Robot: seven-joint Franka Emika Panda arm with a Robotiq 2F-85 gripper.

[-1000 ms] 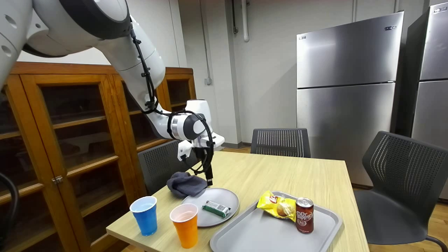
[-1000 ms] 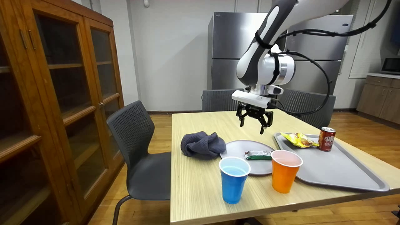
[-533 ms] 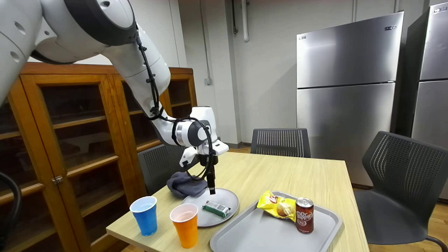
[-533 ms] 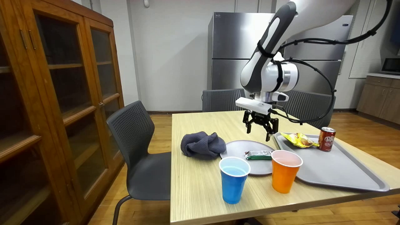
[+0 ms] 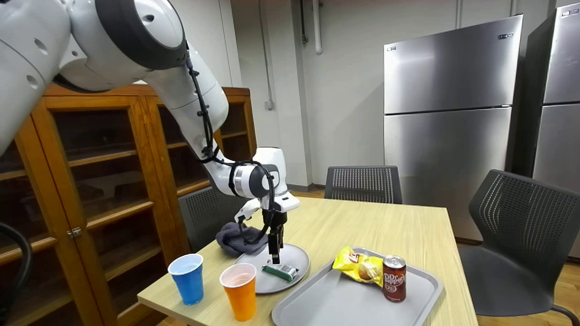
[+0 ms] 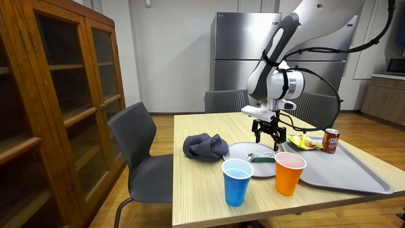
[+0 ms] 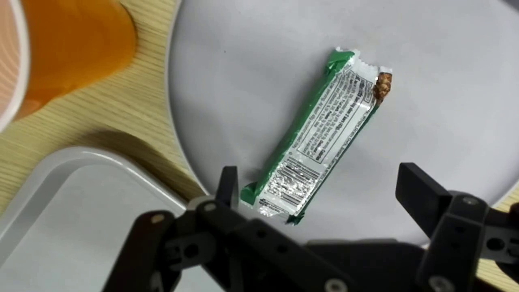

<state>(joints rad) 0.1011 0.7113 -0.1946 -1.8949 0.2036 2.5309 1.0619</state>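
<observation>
Granola bar [image 7: 314,138]: lying flat, green-and-white wrapper, on the round grey plate [image 7: 450,121], one end close to its rim.
Gripper [image 6: 267,144]: fingers spread wide above the plate, nothing held.
Twist risk: bar runs aslant to my jaw line; closing at this angle could, I judge, catch a corner and spin it across the plate.
Fingertip risk: in my wrist view one fingertip [image 7: 229,186] shows close to the plate's rim; going too low there might shove or tip the plate.
Slip risk: glossy film; a pinch on the crimped end alone would probably drop it back onto the plate.
Cup risk: orange cup [image 6: 288,175] just beside the plate; a nudged plate could topple it. Contents: cannot tell.
Tabletop [image 6: 196,183]: pale wood grain under the plate. Beside the plate, grey tray [image 5: 358,303] bearing yellow chip bag [image 5: 360,268] and Dr Pepper can [image 5: 394,280]; at the plate's opposite side, dark cloth [image 6: 205,147]; near the plate, blue cup [image 6: 235,188].
Room: well apart from the plate, mesh-backed chairs [image 5: 362,184], steel refrigerators [image 5: 448,136], glass-doored wooden cabinet [image 6: 60,41].
</observation>
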